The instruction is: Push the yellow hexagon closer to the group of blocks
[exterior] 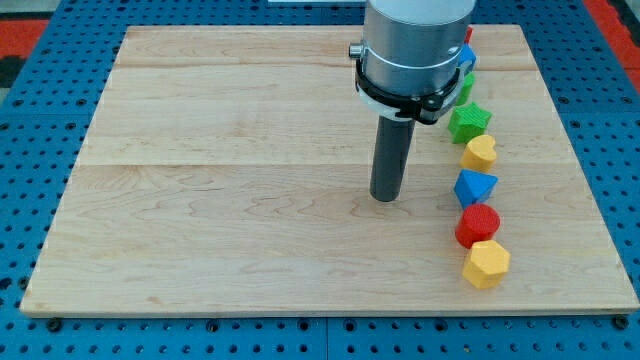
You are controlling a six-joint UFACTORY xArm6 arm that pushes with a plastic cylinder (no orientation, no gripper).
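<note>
- My tip is down on the wooden tabletop, a bit right of the view's centre; touching no block.
- No claw on this arm, just the dark rod under the grey cylinder, so no spread or pressed state to report.
- Blocks run in a column down the view's right side, all right of the tip.
- Yellow hexagon is the lowest in the column, near the view's bottom right, touching or just about touching the red round block directly above it.
- Above that: blue block, angular shape, just beside the red one.
- Next up: yellow heart-like block, then green star-like block, close together.
- Further up, partly hidden behind the cylinder: another green piece, a blue piece, a red sliver; shapes cannot be made out.
- Tip sits roughly level with the blue angular block, clearly apart from it, and up-left of the yellow hexagon.
- Tabletop rests on a blue perforated base.
</note>
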